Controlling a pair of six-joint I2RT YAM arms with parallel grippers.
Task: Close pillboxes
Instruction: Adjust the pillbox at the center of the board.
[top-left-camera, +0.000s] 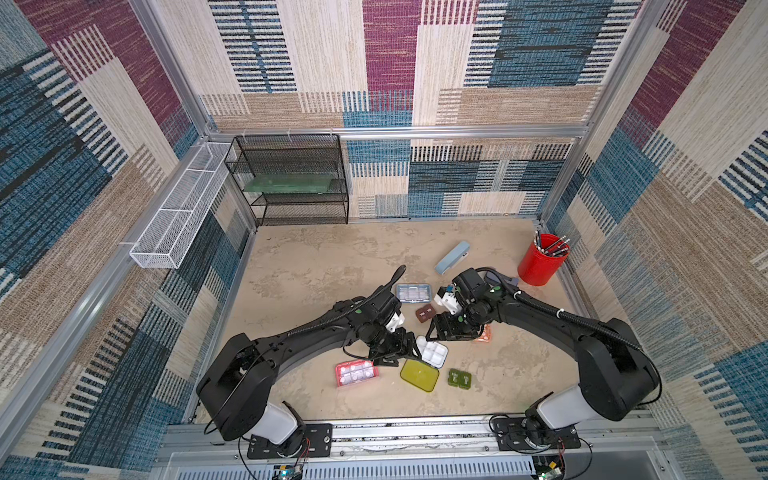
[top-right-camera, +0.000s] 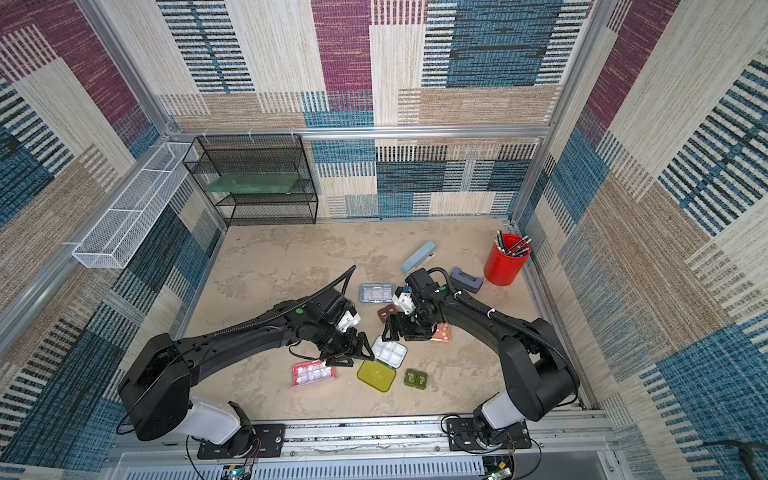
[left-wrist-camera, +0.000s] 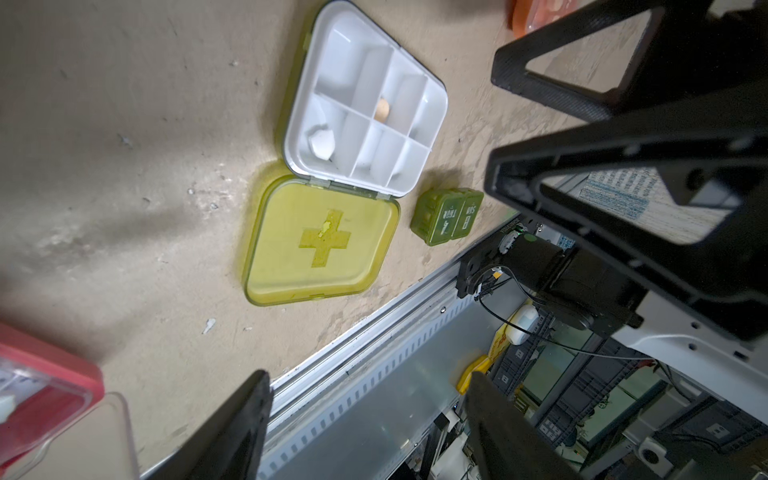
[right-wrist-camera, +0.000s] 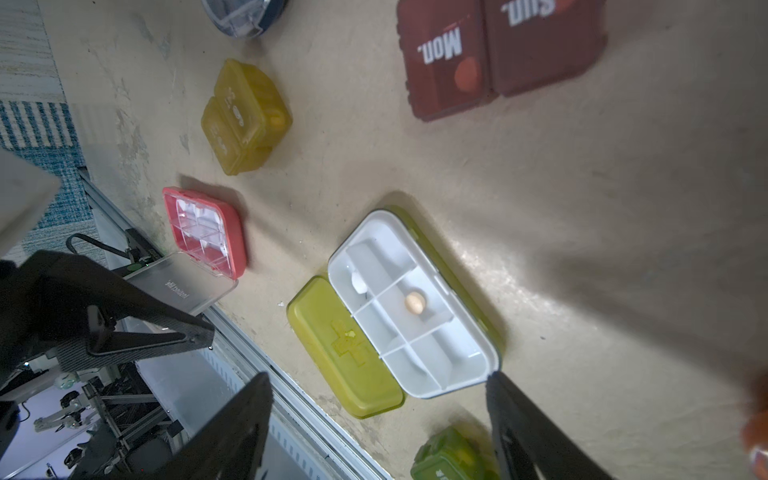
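While the yellow-green pillbox (left-wrist-camera: 357, 124) lies lid-open on the surface (left-wrist-camera: 124, 124), my left fingers (left-wrist-camera: 232, 428) and right fingers (right-wrist-camera: 232, 432) hang spread apart, empty.

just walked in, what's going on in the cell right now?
Two arms are bent over a scatter of pillboxes. The left gripper and right gripper hang open and empty by the yellow-green pillbox, which lies open flat, white tray exposed. The pink pillbox is open too. The brown pillbox and dark green pillbox look shut.
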